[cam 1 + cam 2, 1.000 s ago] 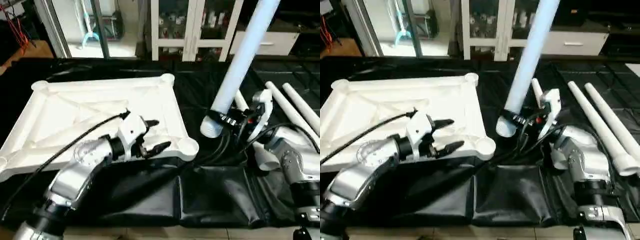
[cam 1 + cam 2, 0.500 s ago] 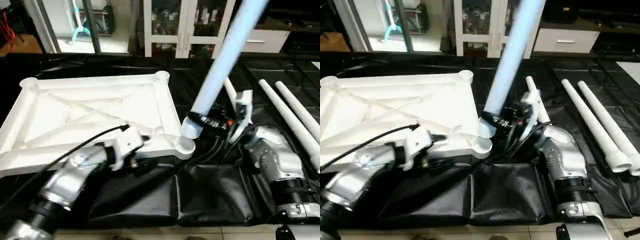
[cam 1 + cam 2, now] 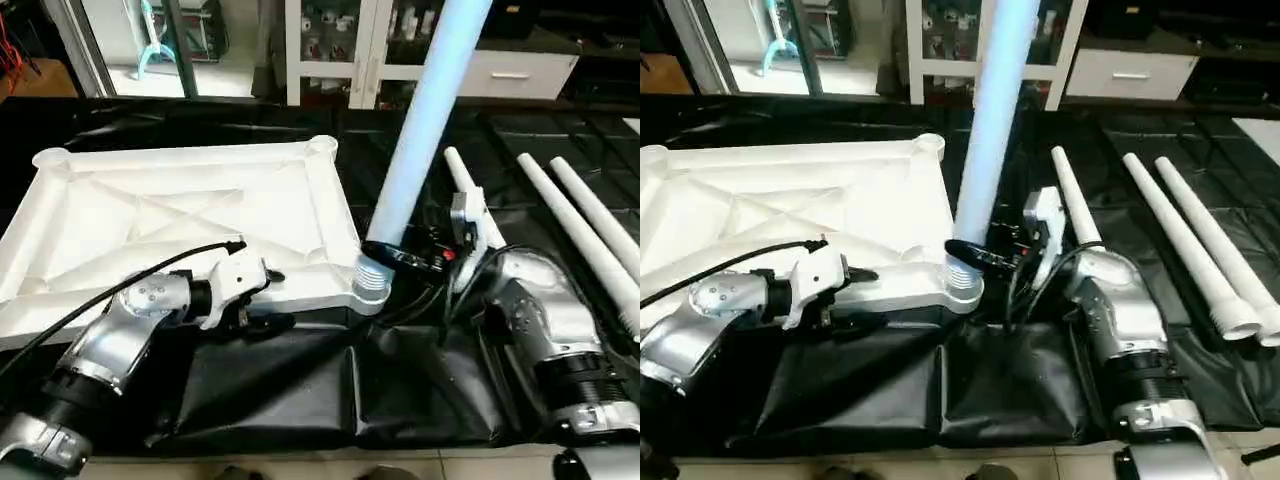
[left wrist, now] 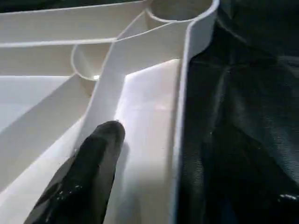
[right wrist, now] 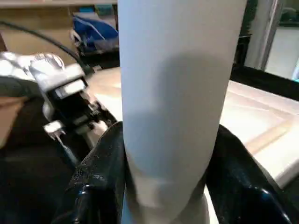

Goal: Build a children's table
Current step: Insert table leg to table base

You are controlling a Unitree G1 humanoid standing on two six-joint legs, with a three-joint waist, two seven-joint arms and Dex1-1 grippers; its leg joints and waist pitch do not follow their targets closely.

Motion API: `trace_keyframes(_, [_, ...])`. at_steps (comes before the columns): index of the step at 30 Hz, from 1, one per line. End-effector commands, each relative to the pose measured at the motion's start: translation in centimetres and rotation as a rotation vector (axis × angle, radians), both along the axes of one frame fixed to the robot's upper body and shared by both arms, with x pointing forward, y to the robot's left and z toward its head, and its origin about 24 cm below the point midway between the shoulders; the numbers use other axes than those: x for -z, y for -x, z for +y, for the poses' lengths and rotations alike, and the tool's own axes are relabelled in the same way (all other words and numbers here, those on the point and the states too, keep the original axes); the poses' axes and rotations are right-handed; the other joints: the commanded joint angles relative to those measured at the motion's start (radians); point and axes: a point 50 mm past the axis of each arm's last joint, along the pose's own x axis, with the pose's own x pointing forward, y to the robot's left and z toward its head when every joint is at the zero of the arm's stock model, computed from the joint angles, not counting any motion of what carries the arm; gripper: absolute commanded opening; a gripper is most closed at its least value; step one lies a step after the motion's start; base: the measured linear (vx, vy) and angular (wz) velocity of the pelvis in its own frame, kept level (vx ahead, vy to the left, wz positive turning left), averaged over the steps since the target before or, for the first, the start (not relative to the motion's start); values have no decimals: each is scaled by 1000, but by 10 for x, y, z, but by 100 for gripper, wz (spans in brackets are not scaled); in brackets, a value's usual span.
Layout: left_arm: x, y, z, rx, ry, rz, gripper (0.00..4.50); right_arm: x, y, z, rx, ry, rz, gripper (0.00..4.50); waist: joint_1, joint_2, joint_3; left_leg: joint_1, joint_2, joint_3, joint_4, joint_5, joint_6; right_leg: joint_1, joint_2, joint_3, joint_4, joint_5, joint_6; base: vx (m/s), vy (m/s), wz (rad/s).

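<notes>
The big white table top [image 3: 190,225] lies upside down on the black cloth [image 3: 420,385], on the left side of the picture, with its ribs facing up. It is in the same place as a second ago.

The biggest change is the leg [image 3: 420,130]. A second ago the right gripper [image 3: 400,255] held it leaning, with its bottom end off to the right of the top and in the air. Now the leg stands almost straight up in the middle of the picture, and its ridged end sits right at the round socket [image 3: 965,290] on the near right corner. I cannot tell if it is in or only resting on the rim. The black fingers [image 5: 100,179] are pinching the leg near its bottom end.

The left gripper [image 3: 262,298] has moved too. It was above the top before. Now it is low at the near edge, spread around the rim with one finger [image 4: 88,172] inside. That looks like it is steadying the top.

Three more legs [image 3: 590,235] lie on the right, so I think this is the first leg going in.
</notes>
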Motion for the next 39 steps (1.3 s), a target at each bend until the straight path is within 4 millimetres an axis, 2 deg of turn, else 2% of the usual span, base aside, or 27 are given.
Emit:
trace_keyframes(1, [4, 0, 2, 13, -5, 38, 304, -6, -1, -2, 20, 13, -62, 189, 0, 7, -52, 36, 51, -31, -91, -206, 30, 29, -69, 38, -88, -79, -284, 0, 0, 0])
trace_keyframes(4, [5, -1, 2, 16, 5, 47, 285, -6, 0, -3, 33, 1, -64, 189, -1, 6, -51, 35, 52, -31, -92, -195, 43, 30, -70, 38, -88, -68, -290, 0, 0, 0])
trace_keyframes(6, [4, -1, 3, 22, 0, 54, 263, -3, 1, -3, 30, 4, -60, 189, -2, 1, -46, 34, 53, -31, -94, -200, 48, 28, -70, 39, -91, -83, -286, 0, 0, 0])
trace_keyframes(8, [5, -1, 4, 27, -6, 63, 260, -1, 1, -2, 26, 4, -55, 189, -3, 2, -44, 36, 54, -32, -96, -210, 46, 27, -70, 39, -92, -108, -282, 0, 0, 0])
trace_keyframes(9, [6, 0, 5, 27, -10, 68, 240, 0, 0, -1, 21, 2, -53, 189, -3, 3, -44, 36, 54, -32, -97, -213, 45, 26, -71, 39, -93, -113, -281, 0, 0, 0])
trace_keyframes(11, [7, 0, 7, 26, -14, 73, 227, 0, -1, 2, 11, -4, -50, 189, -5, 4, -42, 35, 54, -32, -98, -218, 42, 26, -71, 40, -94, -123, -279, 0, 0, 0])
trace_keyframes(13, [8, 1, 10, 24, -27, 78, 217, 3, -2, 6, -12, -8, -39, 189, -6, 1, -41, 36, 55, -32, -100, -224, 43, 24, -71, 40, -96, -131, -279, 0, 0, 0])
trace_keyframes(20, [11, 3, 15, 28, -74, 94, 155, 10, -3, 10, -27, 7, -29, 189, -7, 0, -34, 36, 57, -31, -106, -234, 40, 20, -73, 42, -100, -153, -272, 0, 0, 0])
trace_keyframes(21, [12, 3, 16, 30, -81, 98, 135, 11, -3, 10, -30, 9, -29, 189, -8, 0, -32, 37, 57, -31, -108, -247, 37, 19, -74, 43, -103, -175, -269, 0, 0, 0])
trace_keyframes(25, [15, 5, 16, 42, -99, 111, 118, 15, -3, 10, -42, 32, -17, 189, -10, -4, -23, 38, 58, -34, -116, -293, 15, 15, -76, 46, -112, -270, -247, 0, 0, 0])
trace_keyframes(30, [16, 8, 14, 63, -97, 125, 74, 19, -4, 6, -34, 52, -18, 189, -12, -4, -17, 40, 61, -35, -120, -318, 2, 9, -77, 49, -117, -313, -245, 0, 0, 0])
trace_keyframes(35, [16, 10, 16, 69, -101, 131, 40, 22, -6, 3, -20, 64, -21, 189, -11, -5, -17, 39, 62, -33, -122, -294, 10, 11, -77, 51, -114, -272, -253, 0, 0, 0])
trace_keyframes(39, [16, 12, 18, 74, -106, 143, 9, 25, -6, 4, -11, 65, -23, 189, -11, -4, -18, 39, 62, -27, -123, -250, 33, 14, -77, 50, -113, -209, -270, 0, 0, 0])
